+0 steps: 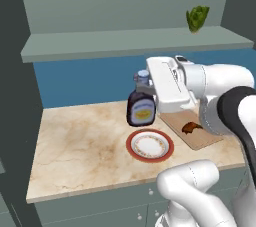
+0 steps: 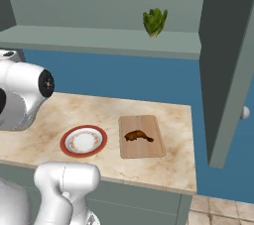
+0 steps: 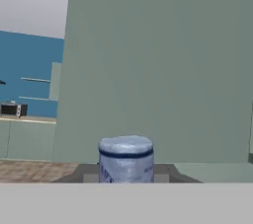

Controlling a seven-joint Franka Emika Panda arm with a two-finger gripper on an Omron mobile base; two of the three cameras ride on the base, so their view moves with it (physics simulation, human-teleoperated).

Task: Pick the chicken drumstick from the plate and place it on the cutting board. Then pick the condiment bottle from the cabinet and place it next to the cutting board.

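My gripper (image 1: 142, 89) is shut on the neck of the condiment bottle (image 1: 141, 110), a dark-brown bottle with a yellow-and-white label that hangs above the counter just behind the plate (image 1: 149, 145). Its pale blue-grey cap (image 3: 125, 158) sits between my fingertips in the hand view. The round white plate (image 2: 84, 141) with the red-orange rim holds nothing. The chicken drumstick (image 2: 138, 136) lies on the wooden cutting board (image 2: 142, 146), to the right of the plate. The grey-green cabinet shelf (image 1: 130, 43) runs above the counter.
A green leafy vegetable (image 2: 154, 22) stands on the shelf at the right. A dark cabinet side panel (image 2: 225, 70) hangs down right of the board. The marble counter (image 1: 80, 146) stretches bare to the left of the plate.
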